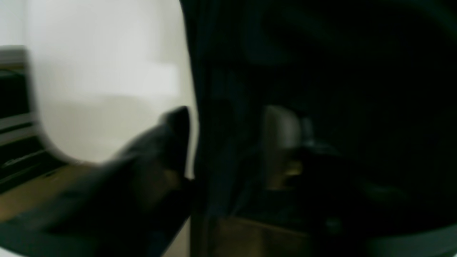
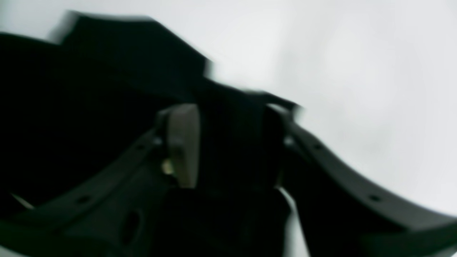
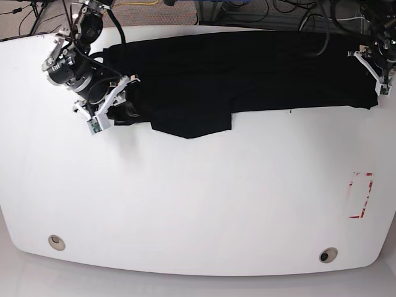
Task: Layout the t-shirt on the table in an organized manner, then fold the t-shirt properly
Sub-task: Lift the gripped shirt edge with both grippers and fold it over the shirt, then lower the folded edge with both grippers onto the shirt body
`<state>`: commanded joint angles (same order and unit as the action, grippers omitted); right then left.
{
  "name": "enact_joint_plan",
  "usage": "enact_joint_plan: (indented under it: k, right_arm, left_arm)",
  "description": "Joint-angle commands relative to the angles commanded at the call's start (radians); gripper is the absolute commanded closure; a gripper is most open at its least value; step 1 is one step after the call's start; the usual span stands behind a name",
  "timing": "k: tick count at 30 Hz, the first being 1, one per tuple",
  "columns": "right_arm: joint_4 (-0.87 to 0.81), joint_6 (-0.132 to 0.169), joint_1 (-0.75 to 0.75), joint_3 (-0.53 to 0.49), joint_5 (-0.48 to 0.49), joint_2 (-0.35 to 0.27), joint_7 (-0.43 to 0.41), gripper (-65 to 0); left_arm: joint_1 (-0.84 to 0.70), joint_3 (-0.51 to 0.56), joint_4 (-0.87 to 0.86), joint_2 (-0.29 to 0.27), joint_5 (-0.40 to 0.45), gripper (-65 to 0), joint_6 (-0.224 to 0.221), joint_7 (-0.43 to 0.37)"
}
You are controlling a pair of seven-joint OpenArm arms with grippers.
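Black cloth filled the gap between the right fingers [image 2: 228, 146], which pinched the t-shirt [image 3: 247, 74] at one end. The left fingers [image 3: 378, 75] stood at its opposite end with cloth against them, but whether they pinched it I could not tell. Between the two arms the shirt's long axis ran straight across the far side of the white bench [image 3: 204, 204], one flap hanging nearer the right fingers. No containers showed.

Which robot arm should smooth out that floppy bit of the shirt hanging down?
Probably the right. Its end effector grips the t-shirt right beside the flap, while the left end effector is far off at the shirt's opposite end, also holding cloth.
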<state>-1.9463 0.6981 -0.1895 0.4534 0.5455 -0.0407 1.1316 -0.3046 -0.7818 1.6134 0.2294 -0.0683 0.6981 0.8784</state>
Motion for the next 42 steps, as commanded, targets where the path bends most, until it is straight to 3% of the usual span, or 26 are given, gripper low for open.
enact_joint_plan:
  k: [4, 9, 13, 17, 29, 36, 38, 42]
  right_arm:
    - [0.058, 0.000, 0.003, -0.018, -0.064, 0.008, -0.032, -7.1]
    - [0.112, 0.000, 0.000, -0.087, -0.192, -0.011, -0.100, -7.8]
    - [0.146, 0.000, -0.002, -0.087, -0.293, -0.018, -0.161, -7.9]
    - [0.201, 0.000, 0.006, -0.087, -0.361, -0.072, -0.227, -7.9]
    - [0.462, 0.000, 0.130, -0.086, -0.376, -0.236, -0.358, -7.9]
    - [0.473, 0.000, 0.175, -0.086, -0.367, -0.275, -0.361, -8.2]
    - [0.431, 0.000, 0.175, -0.086, -0.367, -0.275, -0.356, -10.8]
    - [0.328, 0.000, 0.189, -0.086, -0.367, -0.269, -0.281, -26.5]
  left_arm:
    - [0.025, 0.021, -0.057, 0.000, 0.026, -12.1, 0.000, -0.026]
    - [0.051, 0.064, -0.100, 0.000, 0.054, -11.9, 0.000, -0.043]
    - [0.052, 0.106, -0.098, -0.003, 0.052, -11.9, 0.000, -0.043]
    - [0.060, 0.153, -0.097, -0.005, 0.051, -11.9, 0.000, -0.041]
    - [0.106, 0.175, -0.097, -0.009, 0.052, -11.9, 0.000, -0.035]
    - [0.130, 0.175, -0.097, -0.009, 0.049, -12.1, 0.000, 0.003]
    - [0.135, 0.175, -0.095, -0.009, 0.046, -12.1, 0.000, 0.021]
    - [0.155, 0.175, -0.063, -0.009, 0.046, -12.2, 0.000, 0.025]
